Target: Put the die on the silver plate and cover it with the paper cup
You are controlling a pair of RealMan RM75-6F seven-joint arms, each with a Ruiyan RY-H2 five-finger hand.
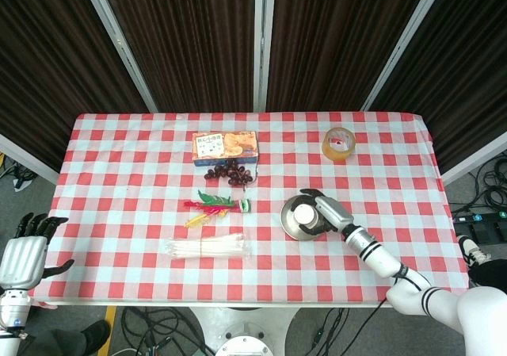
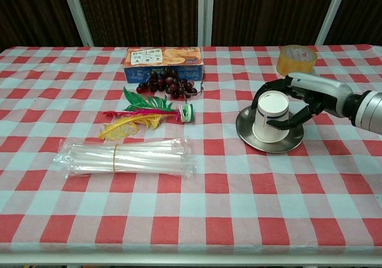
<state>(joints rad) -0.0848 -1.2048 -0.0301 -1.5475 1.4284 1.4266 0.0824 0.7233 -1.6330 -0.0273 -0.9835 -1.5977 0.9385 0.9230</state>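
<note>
A white paper cup (image 2: 270,116) stands upside down on the silver plate (image 2: 286,144), right of the table's middle. The same cup (image 1: 305,216) and plate (image 1: 290,227) show in the head view. My right hand (image 2: 298,101) wraps its fingers around the cup's upper part and holds it; in the head view that hand (image 1: 326,213) comes in from the right. The die is hidden from both views. My left hand (image 1: 24,253) hangs off the table's left edge with its fingers apart and nothing in it.
An orange snack box (image 2: 163,62) and dark grapes (image 2: 167,83) lie at the back. Coloured feathers (image 2: 140,114) and a bag of straws (image 2: 125,157) lie left of the plate. A roll of tape (image 2: 296,59) stands behind my right hand.
</note>
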